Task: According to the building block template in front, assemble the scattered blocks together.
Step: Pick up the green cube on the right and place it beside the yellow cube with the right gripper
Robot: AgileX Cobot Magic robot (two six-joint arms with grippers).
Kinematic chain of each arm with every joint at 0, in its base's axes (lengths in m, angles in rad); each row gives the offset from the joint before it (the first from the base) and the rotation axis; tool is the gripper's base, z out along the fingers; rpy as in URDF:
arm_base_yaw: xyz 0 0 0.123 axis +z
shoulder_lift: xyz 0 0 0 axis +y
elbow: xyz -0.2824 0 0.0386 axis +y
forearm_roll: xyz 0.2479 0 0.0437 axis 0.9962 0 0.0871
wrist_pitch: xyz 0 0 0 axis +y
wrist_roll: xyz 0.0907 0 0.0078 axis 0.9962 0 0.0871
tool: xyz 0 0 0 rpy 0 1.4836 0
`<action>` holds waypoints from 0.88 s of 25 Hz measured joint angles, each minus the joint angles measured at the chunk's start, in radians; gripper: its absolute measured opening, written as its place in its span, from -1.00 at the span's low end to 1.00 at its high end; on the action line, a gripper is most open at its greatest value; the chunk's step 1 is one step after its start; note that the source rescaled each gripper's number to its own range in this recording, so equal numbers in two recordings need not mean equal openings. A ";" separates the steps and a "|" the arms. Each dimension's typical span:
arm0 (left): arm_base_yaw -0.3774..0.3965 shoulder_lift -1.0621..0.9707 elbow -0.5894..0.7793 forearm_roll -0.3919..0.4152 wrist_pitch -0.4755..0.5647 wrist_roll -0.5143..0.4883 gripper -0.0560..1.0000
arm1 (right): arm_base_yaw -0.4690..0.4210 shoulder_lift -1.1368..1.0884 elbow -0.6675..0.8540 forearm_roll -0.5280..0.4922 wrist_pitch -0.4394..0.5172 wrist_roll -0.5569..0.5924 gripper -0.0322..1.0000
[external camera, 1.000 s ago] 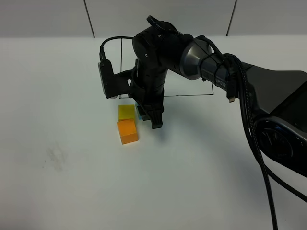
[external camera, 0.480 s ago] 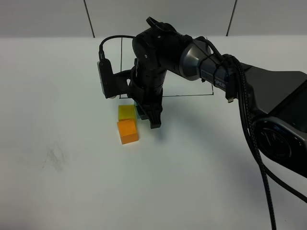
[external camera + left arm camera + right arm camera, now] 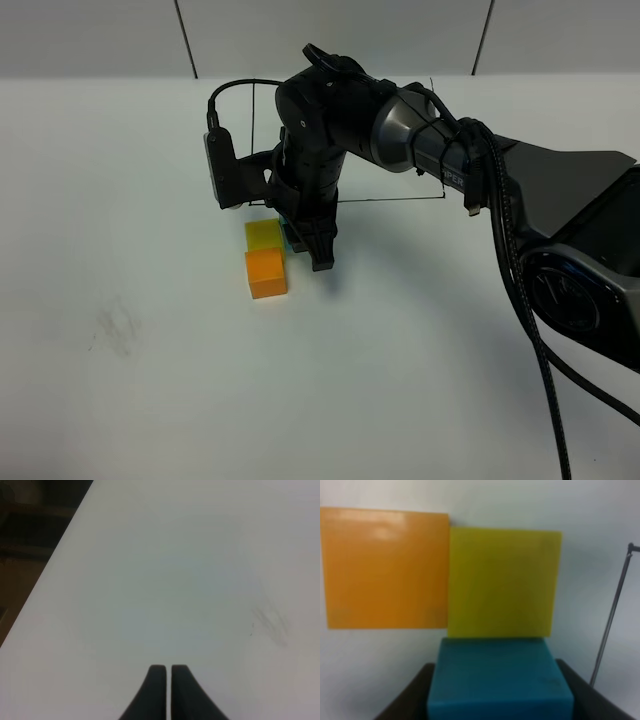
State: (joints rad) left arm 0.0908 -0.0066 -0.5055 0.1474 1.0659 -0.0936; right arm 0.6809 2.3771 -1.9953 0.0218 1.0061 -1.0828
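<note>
You have 3 loose cubes on the white bench (image 3: 150, 400), 1 of each colour. Nearest you sits the orange cube (image 3: 266, 273); the yellow cube (image 3: 264, 234) touches its far side. The blue cube (image 3: 500, 682) lies against the yellow one and sits between the 2 fingers (image 3: 407, 700) of your right hand (image 3: 311, 243), which pinches it from both sides; from the high camera only a sliver of blue shows beside the black fingers. Your left hand (image 3: 165, 692) is out of the high view and hangs over bare bench, its 2 fingers pressed together on nothing, with 1 faint grey smudge (image 3: 270, 622) on the surface beyond them. Farther back, behind the right arm, you can see parts of 1 thin black drawn rectangle (image 3: 400, 198); the arm hides whatever stands inside it, so you cannot tell where the template cubes are.
</note>
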 joint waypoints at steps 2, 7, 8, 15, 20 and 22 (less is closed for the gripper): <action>0.000 0.000 0.000 0.000 0.000 0.000 -0.89 | 0.000 0.007 0.000 0.003 -0.002 0.000 -0.03; 0.000 0.000 0.000 0.000 0.000 0.000 -0.89 | -0.001 0.024 0.000 0.019 -0.009 0.000 -0.03; 0.000 0.000 0.000 0.000 0.000 0.000 -0.89 | -0.001 0.027 0.000 0.020 -0.009 0.001 -0.03; 0.000 0.000 0.000 0.000 0.000 0.000 -0.89 | -0.001 0.055 -0.011 0.026 -0.009 0.001 -0.03; 0.000 0.000 0.000 0.000 0.000 0.000 -0.89 | -0.001 0.058 -0.030 0.026 -0.006 -0.008 -0.03; 0.000 0.000 0.000 0.000 0.000 0.000 -0.89 | -0.001 0.060 -0.034 0.026 -0.006 -0.011 -0.03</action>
State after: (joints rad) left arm 0.0908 -0.0066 -0.5055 0.1474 1.0659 -0.0936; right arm 0.6800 2.4369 -2.0294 0.0473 0.9996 -1.0943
